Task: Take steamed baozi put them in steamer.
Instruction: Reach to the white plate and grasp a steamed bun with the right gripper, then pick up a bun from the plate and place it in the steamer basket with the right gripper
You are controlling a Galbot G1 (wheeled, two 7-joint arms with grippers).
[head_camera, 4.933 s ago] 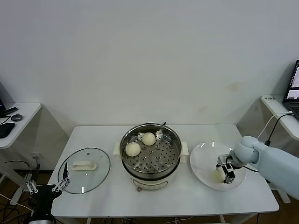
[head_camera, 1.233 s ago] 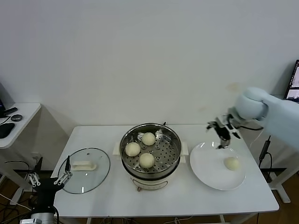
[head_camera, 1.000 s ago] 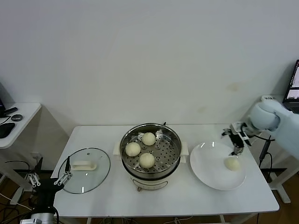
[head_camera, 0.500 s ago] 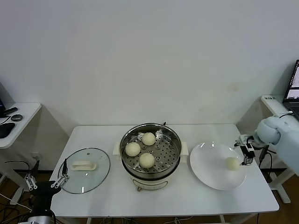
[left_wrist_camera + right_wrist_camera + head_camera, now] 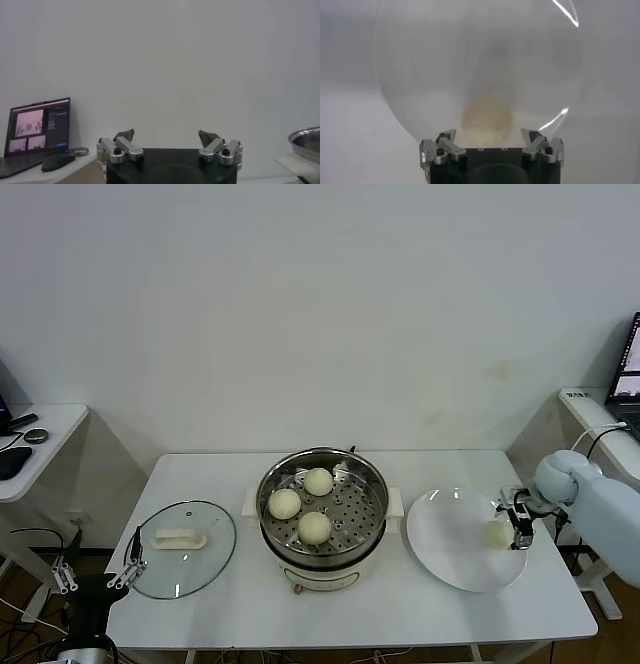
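- Right claw (image 5: 518,527) of mine sits low over the far right edge of the plate (image 5: 445,559), its fingers spread on either side of the last bun (image 5: 497,533).
- From my right wrist camera, that claw (image 5: 492,142) shows both fingertips (image 5: 448,136) standing apart, with the bun (image 5: 486,118) lying between and just ahead of them; I cannot tell whether they touch it.
- That bun rests on the plate (image 5: 420,60), near the rim closest to my claw, not lifted.
- Just left of my claw, the rest of the plate is bare white.
- Further left, beside the plate, stands the steamer (image 5: 322,504), a shiny metal basket with a holed floor on a white cooker base.
- Three buns lie inside it: one toward the back (image 5: 318,481), one on the left (image 5: 284,503), one nearer the front (image 5: 315,527). They sit close together but apart.
- Well beyond the steamer, on the far side from my working claw, a glass lid (image 5: 183,561) with a white handle lies flat on the table (image 5: 350,619).
- Left claw (image 5: 96,569) hangs well above table height, just off the table's near left corner, away from everything; its fingers (image 5: 123,136) are wide apart and hold nothing.
- On that wrist's camera, the left claw (image 5: 169,140) faces a blank wall, with a laptop (image 5: 36,125) and a mouse (image 5: 57,160) on a side desk, and the steamer's metal rim (image 5: 306,141) at the picture's edge.
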